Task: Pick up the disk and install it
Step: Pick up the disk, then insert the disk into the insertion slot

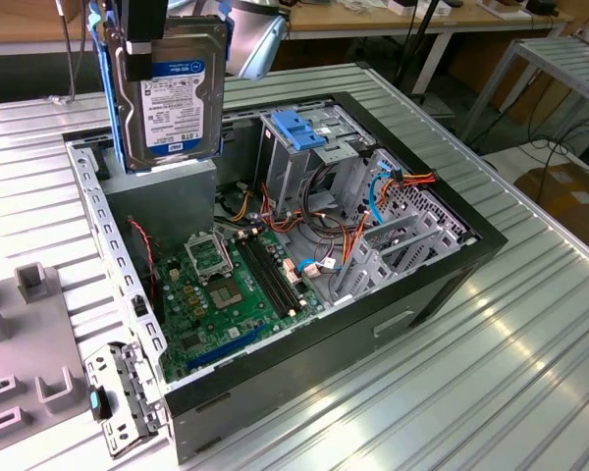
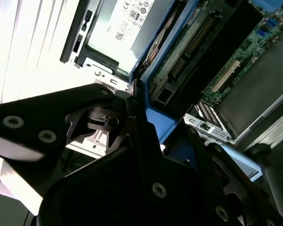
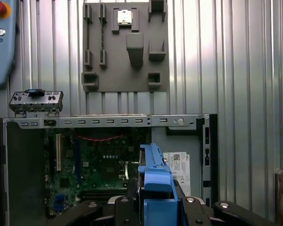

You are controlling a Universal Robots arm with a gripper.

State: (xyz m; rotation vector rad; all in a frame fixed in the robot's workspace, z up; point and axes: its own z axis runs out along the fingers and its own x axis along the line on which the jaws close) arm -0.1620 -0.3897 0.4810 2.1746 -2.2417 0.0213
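The disk (image 1: 174, 90), a silver hard drive with a white-and-blue label and a blue carrier frame, hangs upright above the open computer case (image 1: 442, 280), over the grey power supply box (image 1: 162, 201) at the exterior view's left. My gripper (image 1: 149, 41) is shut on the disk's upper end, with black fingers (image 1: 137, 61) on both faces. The second wrist view shows the disk's green circuit-board side (image 2: 191, 49) and blue frame (image 2: 161, 123) between the black fingers (image 2: 134, 106). In the first wrist view the blue carrier edge (image 3: 154, 174) sticks out from the gripper (image 3: 155, 200).
Inside the case are the green motherboard (image 1: 231, 289), a metal drive cage with a blue latch (image 1: 299, 132) and bundles of coloured cables (image 1: 339, 245). A grey fixture plate (image 3: 127, 44) and a loose metal bracket (image 3: 35, 101) lie on the ribbed table beside the case. A pendant (image 3: 0, 42) lies nearby.
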